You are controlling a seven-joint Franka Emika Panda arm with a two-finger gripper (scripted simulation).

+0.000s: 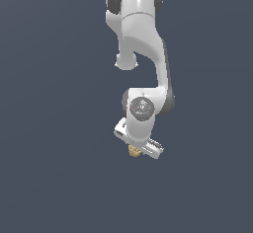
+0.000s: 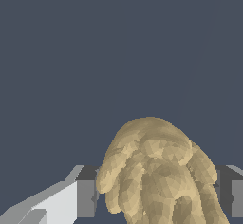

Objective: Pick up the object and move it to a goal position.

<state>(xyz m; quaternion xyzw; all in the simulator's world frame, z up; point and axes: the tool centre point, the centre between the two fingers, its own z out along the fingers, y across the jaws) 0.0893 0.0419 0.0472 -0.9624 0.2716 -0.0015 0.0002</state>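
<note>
Holding object betw gripper fingers, plain dark backdrop

Flat, even simulator lighting, dim slate backdrop, no cast shadows, slightly soft, low-resolution renders.

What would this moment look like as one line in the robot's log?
arm: reaching down | gripper: fingers on both sides of tan lumpy object | grip: contact looks likely, not certain | surroundings: plain dark surface
</note>
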